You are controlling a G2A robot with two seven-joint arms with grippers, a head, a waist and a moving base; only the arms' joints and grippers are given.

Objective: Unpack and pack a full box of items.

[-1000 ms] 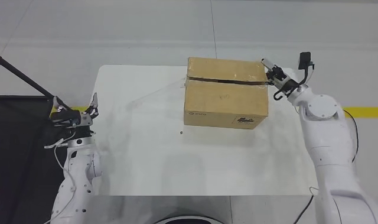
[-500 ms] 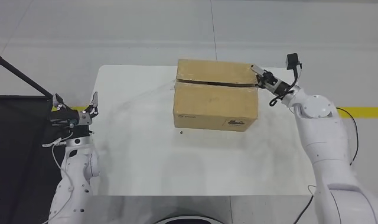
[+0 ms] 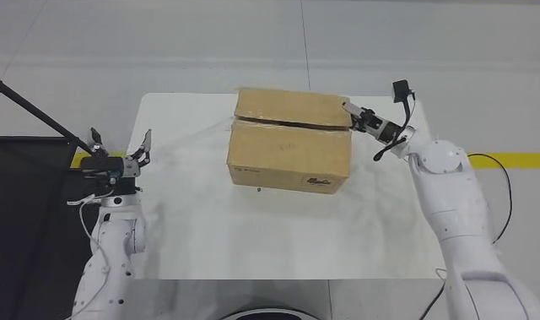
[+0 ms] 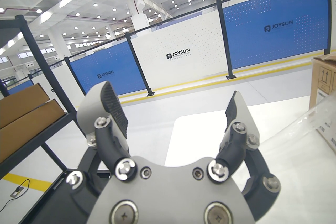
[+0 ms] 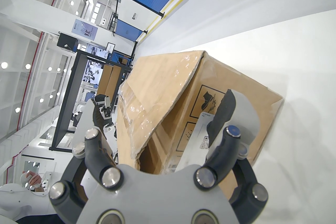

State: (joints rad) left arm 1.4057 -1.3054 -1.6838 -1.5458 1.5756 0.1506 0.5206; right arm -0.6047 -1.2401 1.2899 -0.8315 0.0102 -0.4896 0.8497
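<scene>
1. Top view: a closed cardboard box (image 3: 291, 143) is seen on the white desk (image 3: 194, 235), toward the far side and slightly turned.
2. The right end effector (image 3: 353, 116) is held at the box's right end, level with the top edge. Its fingers (image 5: 236, 109) are spread apart, and the box's upper end edge is seen between them.
3. The left end effector (image 3: 121, 139) is held at the desk's left edge, well apart from the box, with its fingers spread wide.

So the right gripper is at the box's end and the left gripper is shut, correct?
No: the left gripper is open and empty, as the left wrist view shows. The right gripper is at the end of the box.
</scene>
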